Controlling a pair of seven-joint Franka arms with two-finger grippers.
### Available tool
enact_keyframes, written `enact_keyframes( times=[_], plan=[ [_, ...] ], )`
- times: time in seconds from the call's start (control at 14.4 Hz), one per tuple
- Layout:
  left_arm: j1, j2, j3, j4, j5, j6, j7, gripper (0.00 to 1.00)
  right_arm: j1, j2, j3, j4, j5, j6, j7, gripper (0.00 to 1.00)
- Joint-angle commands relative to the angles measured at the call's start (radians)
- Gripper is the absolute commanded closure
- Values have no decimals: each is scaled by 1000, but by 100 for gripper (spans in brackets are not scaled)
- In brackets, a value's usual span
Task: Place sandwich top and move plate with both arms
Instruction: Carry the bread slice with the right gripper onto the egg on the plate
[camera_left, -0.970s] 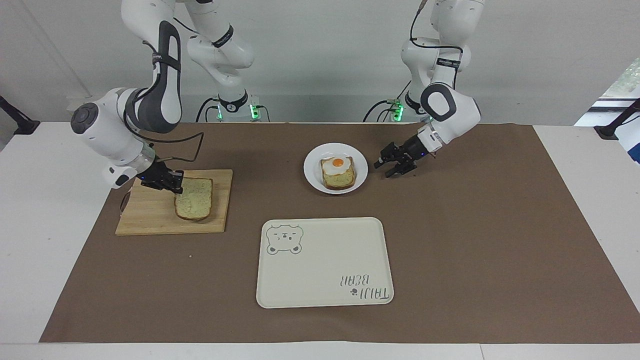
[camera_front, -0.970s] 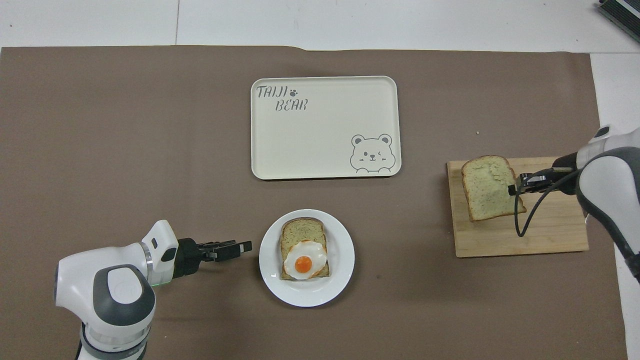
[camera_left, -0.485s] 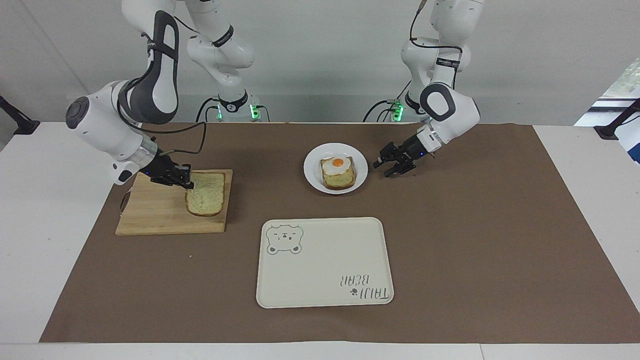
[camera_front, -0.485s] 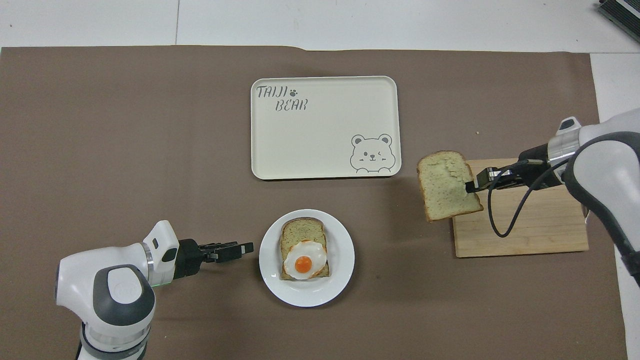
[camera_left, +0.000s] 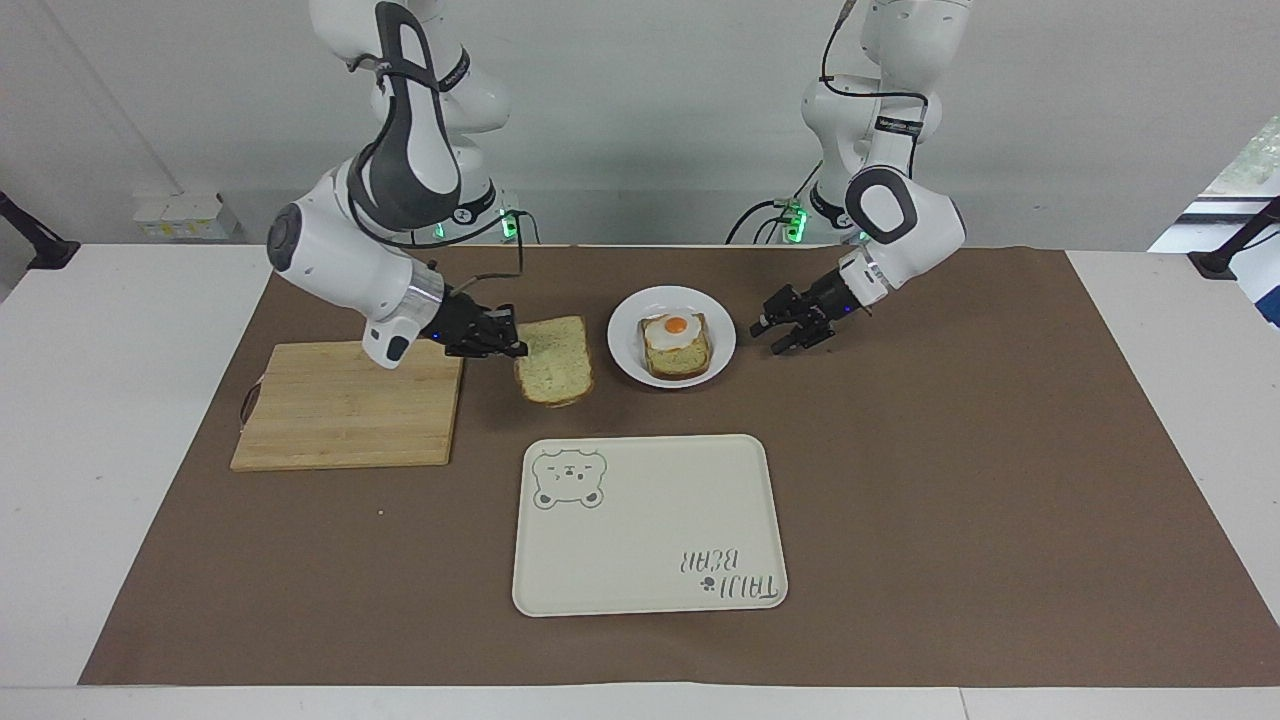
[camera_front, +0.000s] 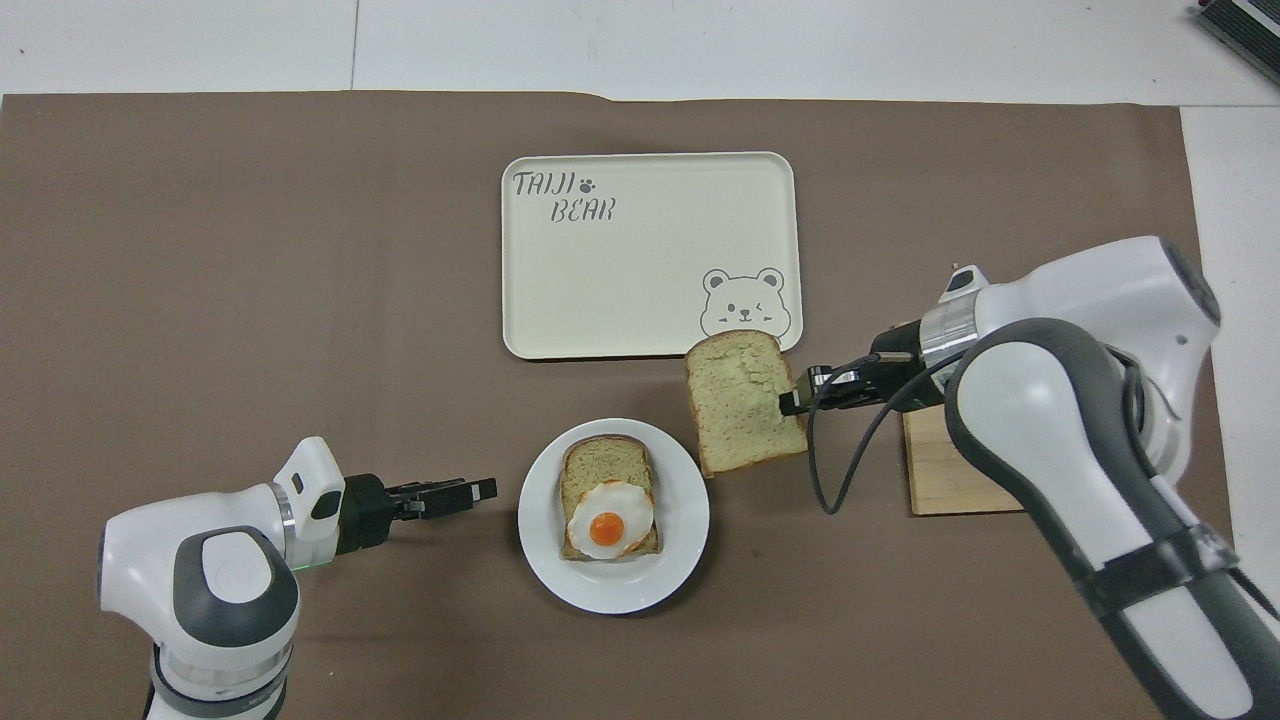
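Gripping the sandwich top (camera_left: 553, 373) (camera_front: 744, 401) by one edge in the right gripper (camera_left: 503, 343) (camera_front: 792, 400), in the air over the brown mat (camera_left: 950, 450) between the cutting board (camera_left: 345, 405) and the plate (camera_left: 629, 362) (camera_front: 680, 560). Hovering low just beside that plate with the left gripper (camera_left: 778, 334) (camera_front: 487, 490), toward the left arm's end, fingers well parted and grasping nothing. An egg-topped slice (camera_left: 676, 344) (camera_front: 608, 510) rests on the plate, between the two grippers; lying farther from the robots, the bear tray (camera_left: 650, 525) (camera_front: 640, 300).
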Motion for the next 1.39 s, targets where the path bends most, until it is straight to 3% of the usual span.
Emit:
enact_keyframes(
  times=[0.0,0.14,0.48,0.97,1.04,1.11,1.32],
  plan=[
    [10,-17,1,-15,-17,-13,0,29,82,-39,-1,-90,69,107,7,100],
    [10,-17,1,-15,-17,-12,0,29,174,-37,-3,-128,164,201,26,100],
    [8,-16,1,-15,-17,-12,0,28,314,-28,-3,-219,214,373,61,100],
    [-7,-14,-2,-14,-17,-10,-1,28,377,-51,-3,-329,236,433,87,100],
    [-9,-11,-2,-9,-17,-10,-1,29,377,-51,-3,-326,236,431,136,58],
    [-9,-10,-2,-8,-17,-10,-1,29,377,-54,-1,-319,236,431,177,1],
    [-40,-4,-2,11,-17,-10,0,32,376,-95,-4,-299,221,427,240,0]
  ],
)
